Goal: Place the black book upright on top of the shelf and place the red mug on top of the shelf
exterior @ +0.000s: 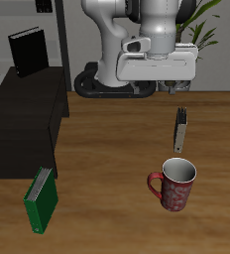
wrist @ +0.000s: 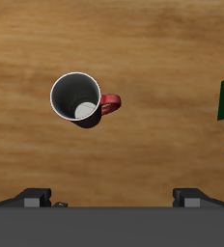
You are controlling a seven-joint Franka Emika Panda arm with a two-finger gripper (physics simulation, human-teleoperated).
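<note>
1. Wood-grain tabletop [exterior: 107, 169] filled the scene; the low black boxy shelf [exterior: 23, 124] carried the thin black hardcover book [exterior: 28, 50] upright at its back.
2. We held the gripper [exterior: 172, 87] high, its jaws spread wide and empty.
3. The large dark-red speckled mug [wrist: 82, 99] stood below us, its loop handle [wrist: 111, 103] at three o'clock in the wrist view.
4. We judged a descent forward and sideways to over the mug came next.

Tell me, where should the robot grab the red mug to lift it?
Probably the rim, coming straight down. The red mug stands upright with its mouth open to the gripper above, so one finger could go inside and one outside, on the side away from the handle.
</note>
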